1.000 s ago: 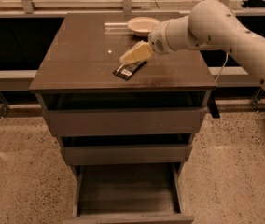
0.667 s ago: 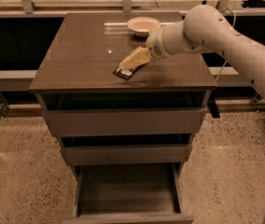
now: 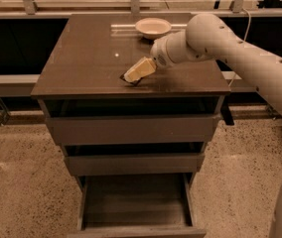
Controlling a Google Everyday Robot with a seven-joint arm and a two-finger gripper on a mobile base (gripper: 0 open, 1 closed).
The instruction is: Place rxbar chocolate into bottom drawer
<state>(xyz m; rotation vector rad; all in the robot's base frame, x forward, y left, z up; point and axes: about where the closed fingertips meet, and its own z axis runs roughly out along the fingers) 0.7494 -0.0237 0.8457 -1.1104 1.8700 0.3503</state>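
The rxbar chocolate (image 3: 130,82) lies on the dark cabinet top (image 3: 81,58) near its front edge. Only a thin dark sliver of it shows under the gripper's tip. My gripper (image 3: 138,70), a pale tan wedge on the white arm reaching in from the right, is down on the bar and covers most of it. The bottom drawer (image 3: 136,205) is pulled out at the foot of the cabinet, and what shows of its tray holds nothing.
A white bowl (image 3: 153,27) stands at the back of the cabinet top, just behind the arm. The top drawer (image 3: 131,129) and middle drawer (image 3: 133,163) are pushed in. A speckled floor (image 3: 22,182) surrounds the cabinet, and a railing runs behind it.
The gripper has moved down and toward the front left, onto the bar. The bar was plainly visible beside the gripper's tip before and is now mostly covered.
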